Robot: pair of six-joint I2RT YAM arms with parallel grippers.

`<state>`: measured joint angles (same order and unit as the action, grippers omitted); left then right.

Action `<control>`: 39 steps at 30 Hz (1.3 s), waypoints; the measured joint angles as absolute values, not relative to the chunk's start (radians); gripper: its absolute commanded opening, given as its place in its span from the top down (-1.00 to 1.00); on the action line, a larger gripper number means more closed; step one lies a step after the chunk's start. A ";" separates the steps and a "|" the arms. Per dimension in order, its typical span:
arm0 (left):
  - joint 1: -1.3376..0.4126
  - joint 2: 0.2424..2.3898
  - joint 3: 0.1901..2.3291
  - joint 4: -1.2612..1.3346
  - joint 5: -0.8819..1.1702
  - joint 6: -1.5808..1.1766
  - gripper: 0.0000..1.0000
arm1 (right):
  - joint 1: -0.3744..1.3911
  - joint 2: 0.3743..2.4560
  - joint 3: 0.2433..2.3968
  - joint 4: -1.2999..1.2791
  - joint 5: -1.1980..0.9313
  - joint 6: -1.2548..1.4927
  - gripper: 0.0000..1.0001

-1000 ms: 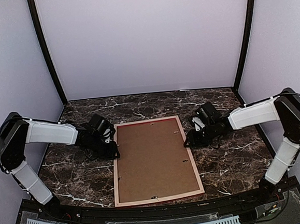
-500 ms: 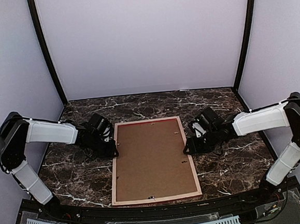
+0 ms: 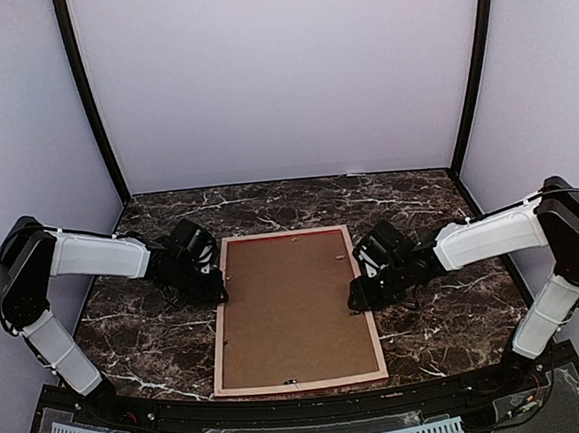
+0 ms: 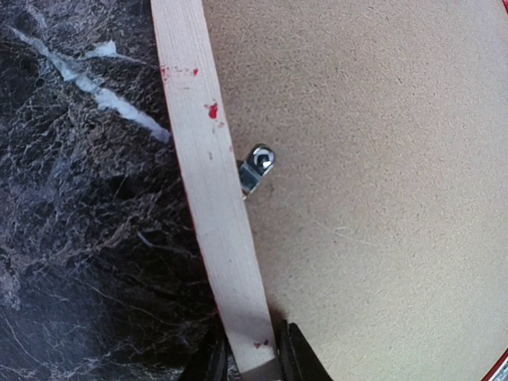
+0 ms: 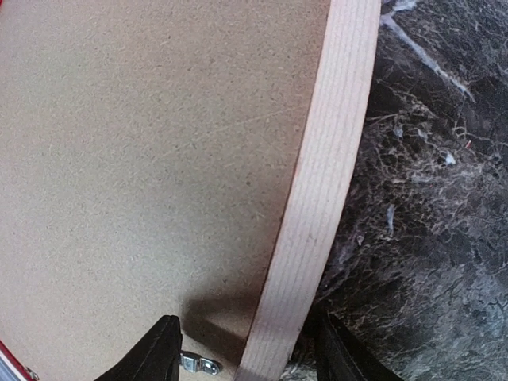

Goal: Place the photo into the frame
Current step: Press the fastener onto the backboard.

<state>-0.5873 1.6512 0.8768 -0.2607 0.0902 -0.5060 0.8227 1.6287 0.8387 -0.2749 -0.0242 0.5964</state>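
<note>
Steadying grip, I judge: my left end effector (image 4: 254, 361) pinches one rail of the thin pale-wood, red-fronted frame (image 4: 210, 182), face down on the marble counter (image 3: 448, 314); my right end effector (image 5: 254, 353) straddles the opposite rail, unclosed. I cannot see the photo.

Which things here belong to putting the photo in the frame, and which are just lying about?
Belong to the job: frame, backing board, metal clip, left gripper, right gripper. The photo is not in view.
Just there: marble table.
</note>
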 measured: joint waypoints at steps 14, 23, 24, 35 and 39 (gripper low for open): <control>-0.587 1.651 0.878 -0.261 0.087 -0.506 0.52 | 0.890 1.652 0.884 -0.350 0.075 0.553 -0.14; -0.587 1.655 0.882 -0.263 0.084 -0.506 0.52 | 0.897 1.645 0.889 -0.384 0.081 0.488 -0.13; -0.587 1.655 0.882 -0.263 0.084 -0.506 0.52 | 0.897 1.644 0.889 -0.390 0.082 0.485 -0.12; -0.587 1.655 0.882 -0.263 0.083 -0.506 0.52 | 0.900 1.631 0.889 -0.429 0.083 0.454 -0.03; -0.587 1.655 0.882 -0.264 0.083 -0.506 0.52 | 0.900 1.629 0.889 -0.436 0.083 0.444 0.00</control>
